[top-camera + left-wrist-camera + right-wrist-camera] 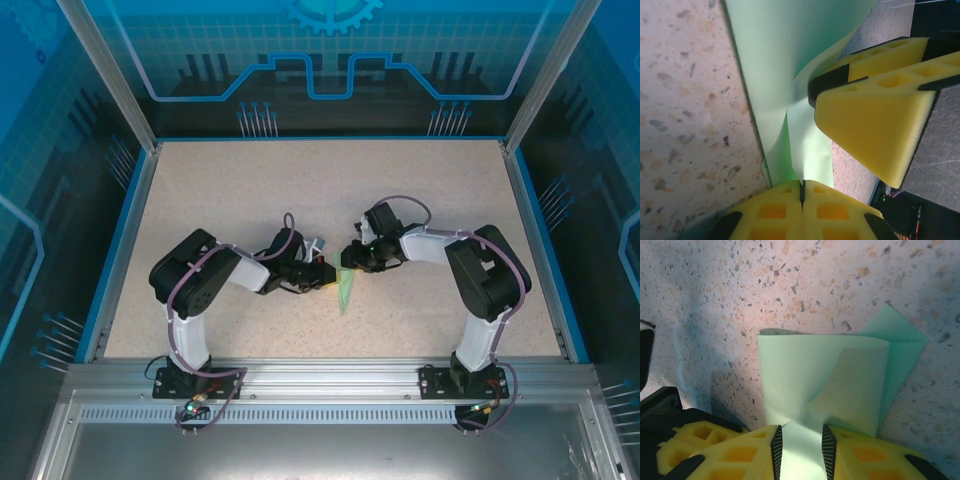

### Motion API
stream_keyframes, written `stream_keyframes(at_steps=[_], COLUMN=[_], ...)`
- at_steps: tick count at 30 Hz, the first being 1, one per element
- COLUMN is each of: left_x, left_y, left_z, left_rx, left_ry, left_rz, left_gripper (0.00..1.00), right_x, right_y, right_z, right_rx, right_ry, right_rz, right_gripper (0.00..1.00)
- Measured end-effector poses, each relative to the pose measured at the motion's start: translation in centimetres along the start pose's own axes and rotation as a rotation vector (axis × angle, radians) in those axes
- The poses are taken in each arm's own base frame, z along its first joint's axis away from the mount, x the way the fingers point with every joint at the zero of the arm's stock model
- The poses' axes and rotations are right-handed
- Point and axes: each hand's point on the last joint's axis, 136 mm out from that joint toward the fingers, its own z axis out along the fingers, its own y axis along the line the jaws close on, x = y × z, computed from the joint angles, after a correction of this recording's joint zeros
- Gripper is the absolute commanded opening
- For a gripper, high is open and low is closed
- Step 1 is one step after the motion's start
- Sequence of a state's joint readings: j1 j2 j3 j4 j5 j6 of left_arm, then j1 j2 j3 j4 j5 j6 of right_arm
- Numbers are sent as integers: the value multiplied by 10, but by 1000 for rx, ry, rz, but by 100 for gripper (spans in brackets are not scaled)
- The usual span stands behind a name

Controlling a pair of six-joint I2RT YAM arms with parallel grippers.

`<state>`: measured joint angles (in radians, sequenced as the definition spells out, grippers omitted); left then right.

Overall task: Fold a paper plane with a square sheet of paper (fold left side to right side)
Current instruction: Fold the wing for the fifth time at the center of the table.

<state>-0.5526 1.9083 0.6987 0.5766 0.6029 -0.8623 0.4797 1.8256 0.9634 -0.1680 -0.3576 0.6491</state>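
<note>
green paper pinched between the left arm's fingers

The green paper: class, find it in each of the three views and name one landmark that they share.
Top external: the green paper lies at table centre, between the two arms' tips.
Left wrist: it rises from the shut left fingers at the bottom edge to the top.
Right wrist: it curls over at centre, above the right fingers.
Shared landmark: the speckled tabletop.
</note>
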Motion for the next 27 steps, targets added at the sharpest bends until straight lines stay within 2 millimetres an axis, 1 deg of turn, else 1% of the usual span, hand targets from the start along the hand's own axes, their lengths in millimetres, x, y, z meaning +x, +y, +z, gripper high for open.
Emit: stream_keyframes(at_steps=[3, 6, 10, 14, 17, 20, 24, 27], left_x=[0, -1, 1, 2, 4, 10, 31, 41], left_y=[0, -1, -2, -12, -24, -43, -70, -85], left_z=[-1, -5, -20, -33, -43, -48, -44, -37], left_rx=[-2, -14, -46, -49, -32, -2, 31, 48], left_ry=[-4, -18, -39, -58, -67, -68, -20, 11], left_rz=[1, 1, -7, 12, 27, 61, 113, 122], left_gripper=[6, 17, 20, 20, 21, 21, 21, 21], right_x=[0, 1, 1, 1, 1, 1, 1, 1], right_y=[-1, 0, 1, 1, 1, 1, 1, 1], right_z=[1, 2, 2, 2, 2, 2, 2, 3], right_rx=[1, -2, -3, -2, -3, -3, -3, -5], right_ry=[3, 10, 14, 15, 15, 16, 16, 17], right_rz=[2, 2, 1, 1, 1, 2, 1, 2], right_gripper=[31, 31, 31, 31, 31, 31, 31, 31])
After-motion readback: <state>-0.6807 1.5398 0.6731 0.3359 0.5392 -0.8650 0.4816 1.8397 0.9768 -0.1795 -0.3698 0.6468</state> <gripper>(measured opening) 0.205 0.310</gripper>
